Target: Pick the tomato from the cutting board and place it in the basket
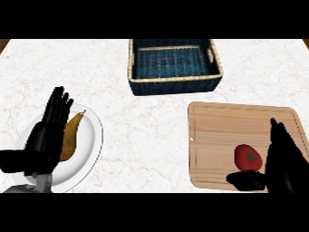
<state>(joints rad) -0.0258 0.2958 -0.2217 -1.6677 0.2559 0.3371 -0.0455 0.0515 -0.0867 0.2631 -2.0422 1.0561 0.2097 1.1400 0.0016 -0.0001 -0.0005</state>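
Observation:
A red tomato point(248, 157) with a green stem star lies on the wooden cutting board point(227, 127) at the lower right. My right hand point(285, 163) stands just right of the tomato, fingers straight and pointing away, thumb point(245, 180) reaching under the tomato's near side; it is open and I cannot tell if it touches the tomato. The dark blue woven basket point(173, 84) with a tan rim sits at the top centre, with nothing seen inside. My left hand point(44, 136) rests open at the lower left, fingers up.
A white plate point(89, 149) at the lower left holds a yellowish pear or banana-like fruit point(71, 136), partly hidden by the left hand. White marble counter lies between board and basket. Wooden edges show at the top corners.

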